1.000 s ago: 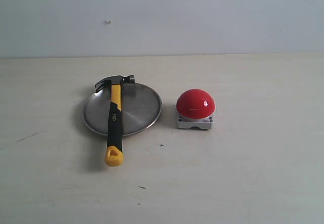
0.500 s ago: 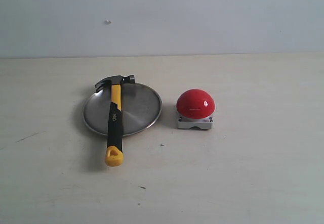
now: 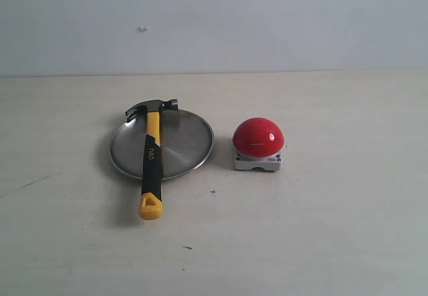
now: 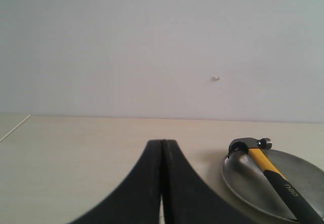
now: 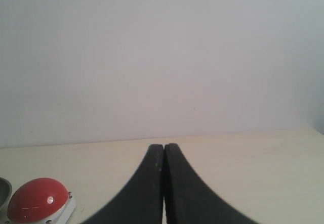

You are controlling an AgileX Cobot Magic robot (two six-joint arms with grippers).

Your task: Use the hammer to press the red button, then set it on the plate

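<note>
Hammer (image 3: 151, 156) across plate (image 3: 188, 142), looped end past its rim; red button (image 3: 258, 137) beside; left gripper (image 4: 162, 150), right gripper (image 5: 164, 153) clenched empty.

The left claw (image 4: 162, 143) is matte black — slim at the tip, its two halves sweeping outward in smooth curves toward the base. The right claw (image 5: 164, 146) has the same black, curved shape.

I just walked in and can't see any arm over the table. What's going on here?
Nothing is being handled right now. The hammer lies across the plate, its yellow end sticking out over the table, with the red button beside the plate. The left gripper and right gripper are both shut and empty, clear of all three.
</note>
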